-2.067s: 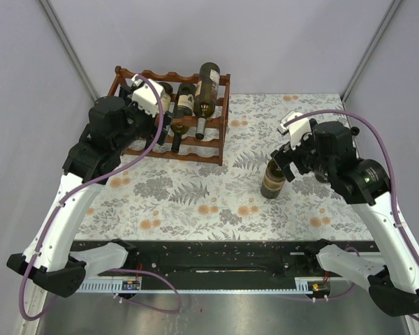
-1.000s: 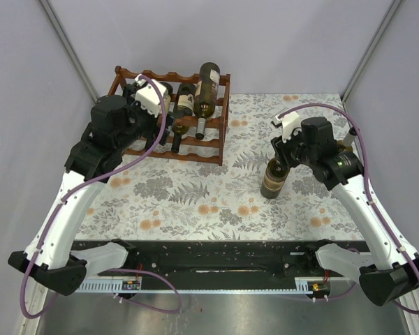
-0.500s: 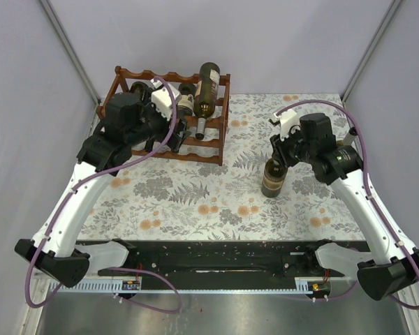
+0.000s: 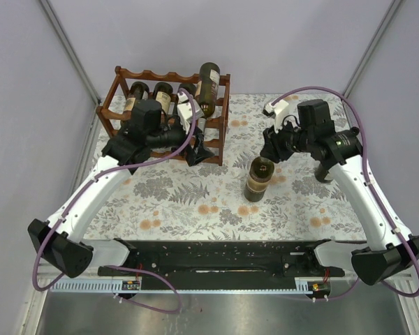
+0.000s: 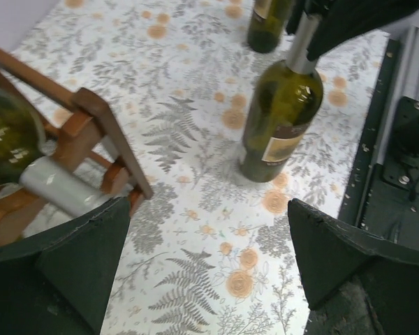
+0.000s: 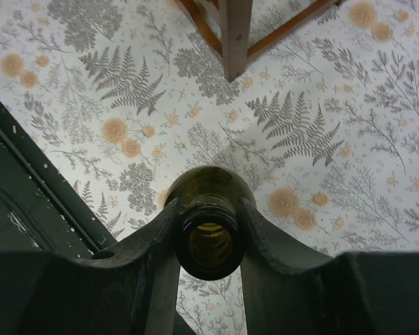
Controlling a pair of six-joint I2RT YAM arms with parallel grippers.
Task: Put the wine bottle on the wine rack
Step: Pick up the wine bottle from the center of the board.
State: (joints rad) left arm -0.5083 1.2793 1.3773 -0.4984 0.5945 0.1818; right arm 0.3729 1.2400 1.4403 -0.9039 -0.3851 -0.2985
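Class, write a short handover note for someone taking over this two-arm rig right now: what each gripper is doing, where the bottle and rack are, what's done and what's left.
Left gripper: open, empty, by the front right corner of the wine rack.
Right gripper: shut on the neck of the wine bottle.
Wine bottle: right of the rack and apart from it, mouth up, leaning a little.
Done: bottle gripped. Other bottles already lie on the rack.
Left: carry the bottle over, lay it on the rack, release.
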